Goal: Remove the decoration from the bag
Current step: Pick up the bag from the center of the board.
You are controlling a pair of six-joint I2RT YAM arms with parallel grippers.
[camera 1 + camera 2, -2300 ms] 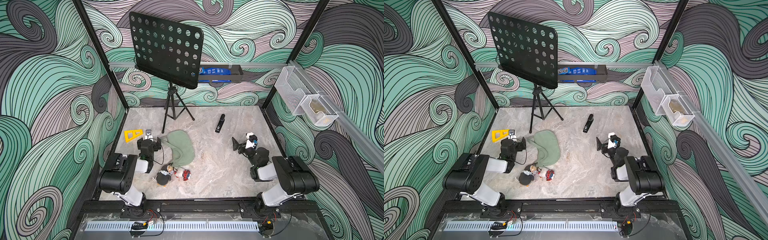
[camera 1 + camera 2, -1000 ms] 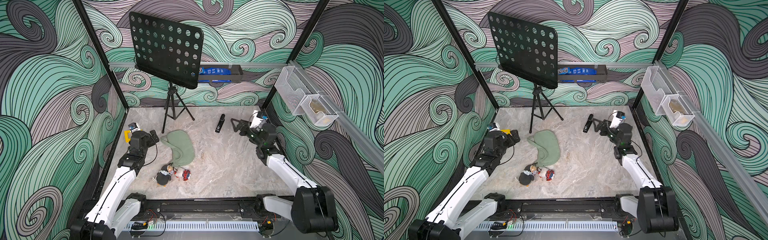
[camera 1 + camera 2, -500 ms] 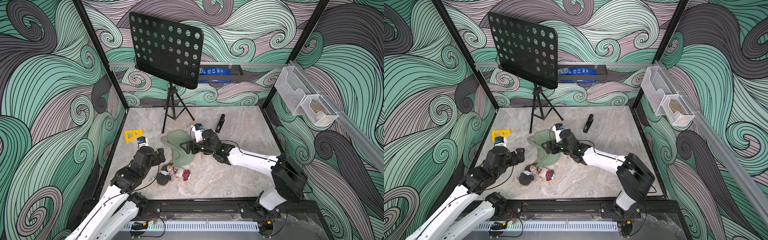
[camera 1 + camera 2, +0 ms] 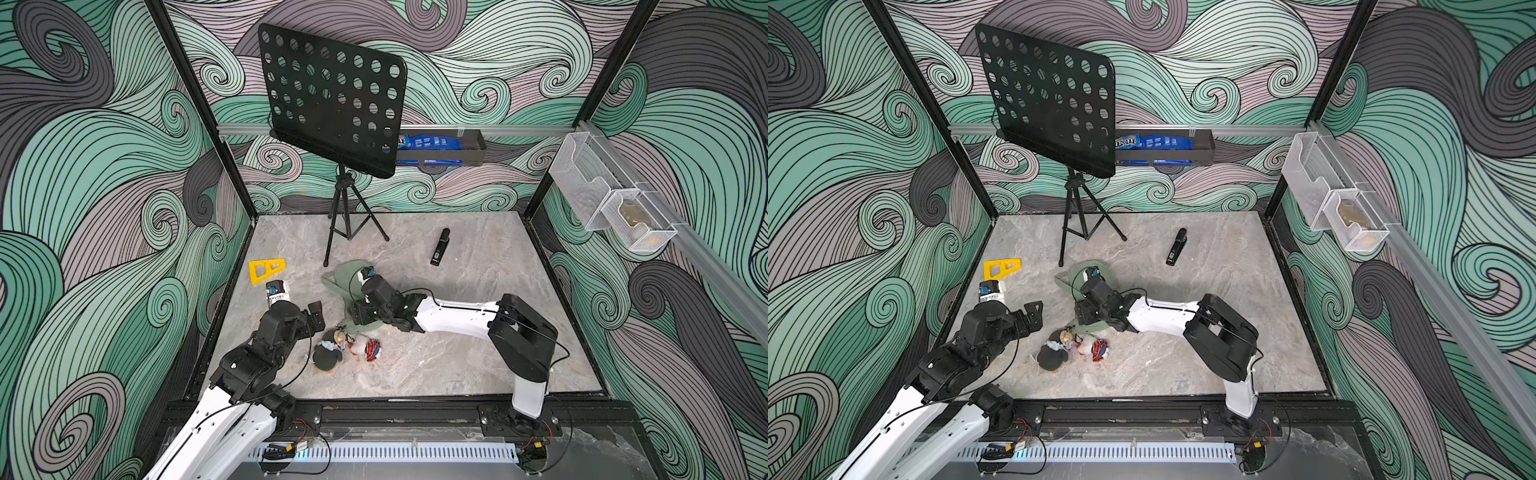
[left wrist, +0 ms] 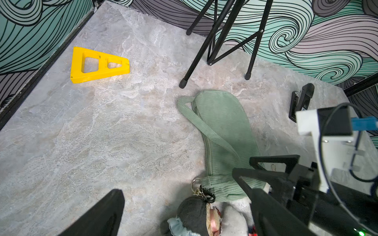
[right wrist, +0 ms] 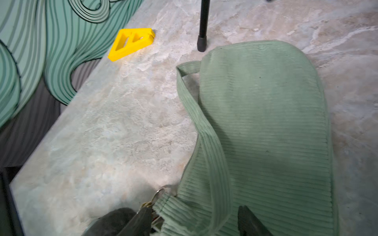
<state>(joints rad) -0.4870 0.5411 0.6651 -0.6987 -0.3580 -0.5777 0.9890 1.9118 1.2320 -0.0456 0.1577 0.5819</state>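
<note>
The sage-green corduroy bag point(image 4: 341, 277) point(image 6: 266, 122) lies flat on the marble floor, its strap folded along one edge. The decoration point(image 4: 332, 354), a dark plush and a white-and-red one on a metal keyring point(image 5: 195, 183), hangs from the bag's near end. My right gripper point(image 4: 360, 318) point(image 6: 195, 222) is down on that end, its jaws apart with the bag's corner and strap between them and one finger point(image 6: 141, 222) beside the keyring. My left gripper point(image 4: 318, 316) point(image 5: 185, 201) hovers wide open just left of the plush, holding nothing.
A black music stand point(image 4: 332, 95) on a tripod point(image 4: 349, 224) stands behind the bag. A yellow triangular piece point(image 4: 267, 269) lies at the left, a black stapler point(image 4: 439, 246) at the back right. A tray of blue packets point(image 4: 436, 145) and clear bins point(image 4: 615, 203) hang on the walls.
My right arm swung from the back right down onto the bag's near end, and its jaws narrowed. My left arm came forward and up beside the plush, still wide open.
</note>
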